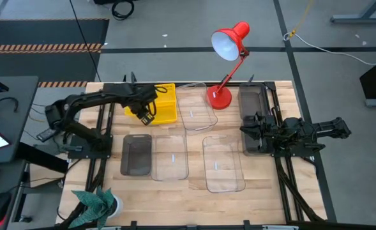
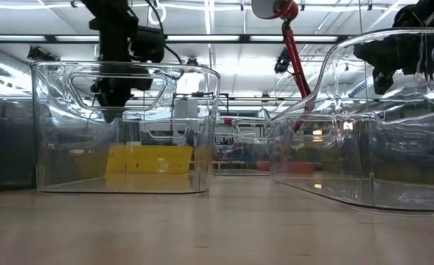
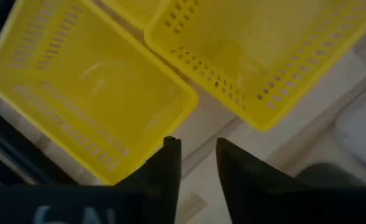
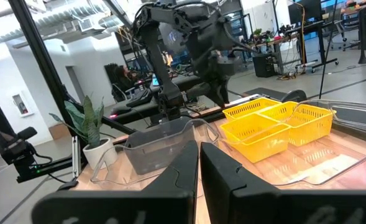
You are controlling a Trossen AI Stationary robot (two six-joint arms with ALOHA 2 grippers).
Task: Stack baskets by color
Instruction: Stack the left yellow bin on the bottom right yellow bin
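1. Yellow plastic makes up the three small square baskets (image 1: 157, 105); their walls are pierced with rows of slots, their floors are smooth, and they sit side by side at the far left of the table (image 1: 264, 198), close together with a thin strip of wood showing between them in the left wrist view.
2. Clear baskets number three: one (image 1: 197, 105) lies beside the yellow baskets, one (image 1: 170, 156) sits nearer the front, and the largest-looking one (image 1: 223, 164) lies to its right. All are shallow, glossy rectangles with rounded corners and cut-out handles.
3. Smoky grey baskets show in two spots: one (image 1: 136, 155) touches or nearly touches the front clear basket on its left, and two more lie end to end at the right edge.
4. Above the yellow baskets hangs the left gripper (image 1: 145, 117), its dark fingers apart with a narrow gap and nothing between them.
5. Over the right-hand grey baskets rests the right gripper (image 1: 246, 130), its fingers nearly together and empty.
6. Behind the clear baskets stands a red desk lamp (image 1: 228, 46) with a round base and a tilted shade.
7. At the front left corner is a small potted plant (image 1: 97, 204) with pointed green leaves.
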